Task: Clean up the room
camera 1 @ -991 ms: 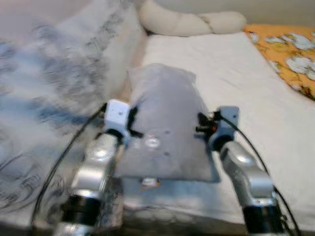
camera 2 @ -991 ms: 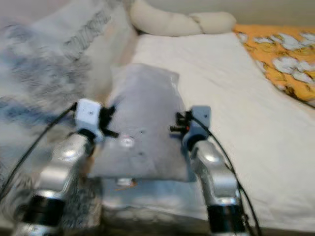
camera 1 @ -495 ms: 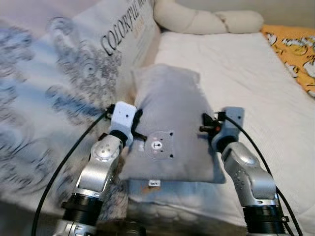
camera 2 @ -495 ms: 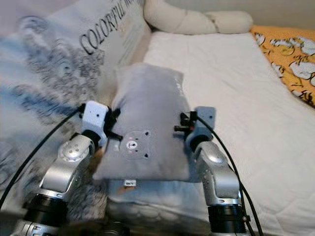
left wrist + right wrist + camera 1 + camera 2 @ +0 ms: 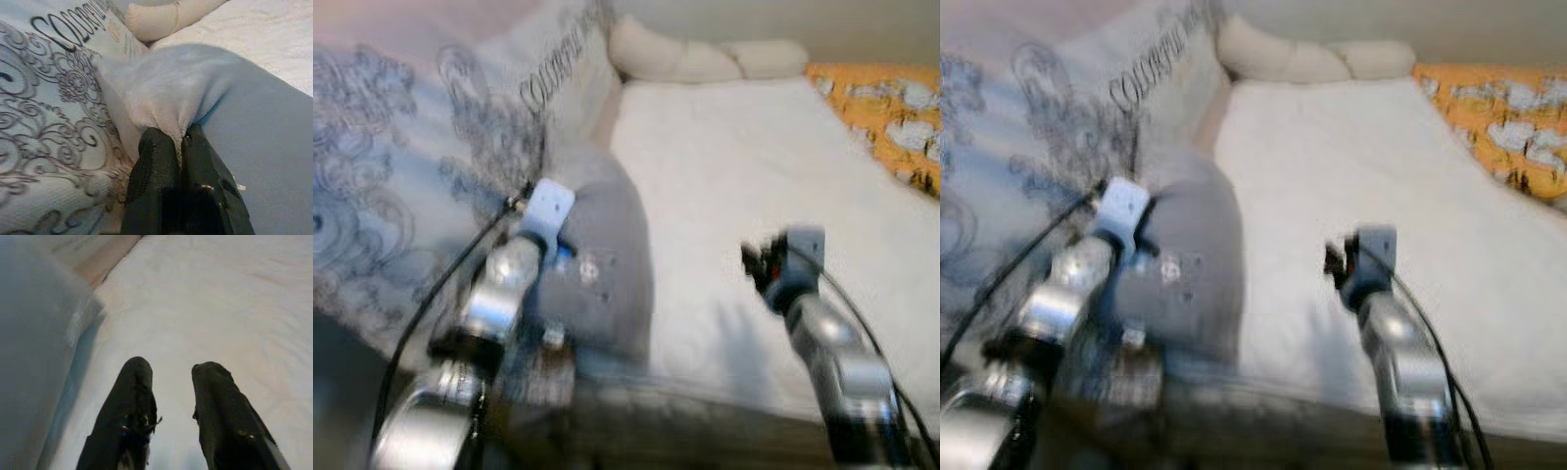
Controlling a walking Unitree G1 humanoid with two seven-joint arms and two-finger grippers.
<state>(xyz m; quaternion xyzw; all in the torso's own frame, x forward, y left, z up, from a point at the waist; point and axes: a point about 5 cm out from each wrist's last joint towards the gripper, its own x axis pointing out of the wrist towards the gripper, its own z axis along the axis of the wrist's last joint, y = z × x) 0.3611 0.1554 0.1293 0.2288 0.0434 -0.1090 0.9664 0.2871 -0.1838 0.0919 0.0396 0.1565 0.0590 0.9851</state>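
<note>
grey pillow (image 5: 205,98) in left gripper (image 5: 181,142)

Black letters "COLORFUL" can be read on the patterned bedding (image 5: 58,83); nothing else is legible.

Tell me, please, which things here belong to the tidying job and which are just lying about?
In the job:
- grey pillow, pinched by the left gripper
- right gripper, open above the white sheet

Lying about:
- patterned quilt
- cream bolster
- orange blanket
</note>
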